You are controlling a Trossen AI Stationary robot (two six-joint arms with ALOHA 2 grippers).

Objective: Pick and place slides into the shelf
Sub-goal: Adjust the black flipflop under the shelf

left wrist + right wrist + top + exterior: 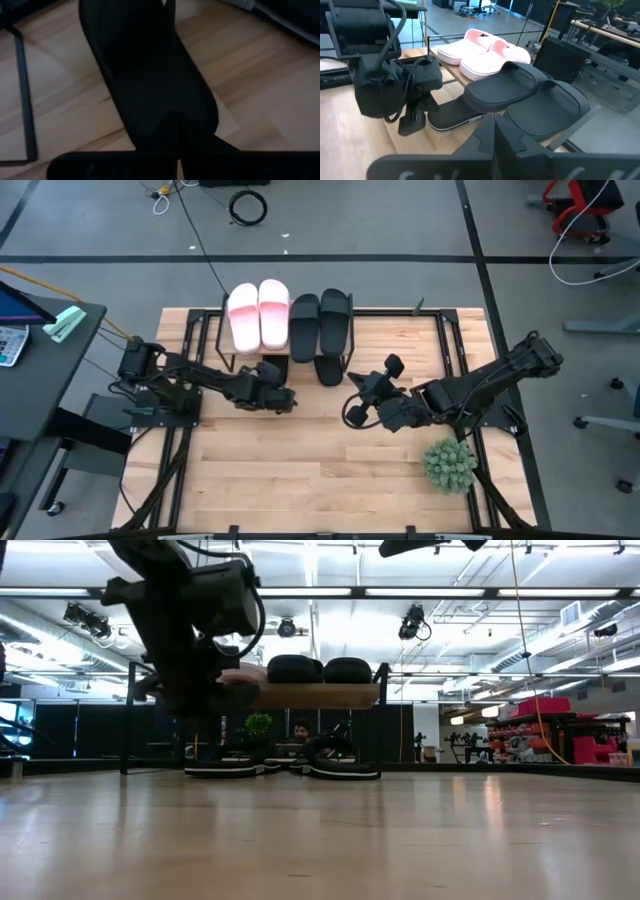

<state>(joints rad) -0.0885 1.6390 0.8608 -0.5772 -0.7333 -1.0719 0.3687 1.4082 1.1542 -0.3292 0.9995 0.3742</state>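
Note:
The shelf [215, 340] stands at the table's far middle. Two pale pink slides [258, 315] and two black broad-band slides [320, 322] lie on its top board [320, 695]. Two thin black flip-flops lie flat on the table under it, one to the left [275, 367] and one to the right [329, 368]. My left gripper [283, 397] is shut, pointing down at the near end of the left flip-flop [150, 75]. My right gripper [495, 131] is shut and empty. It sits near the shelf's front right, facing the shelf. My left gripper has its shut fingertips [176, 125] at the near end of the left flip-flop [200, 115], which lies flat on the table. I cannot tell whether they touch it.
A spiky green plant ball [448, 465] sits on the table at the near right, below my right arm. The slatted wooden tabletop [300, 480] is bare in front of both grippers. A black frame [455, 340] borders the table's sides.

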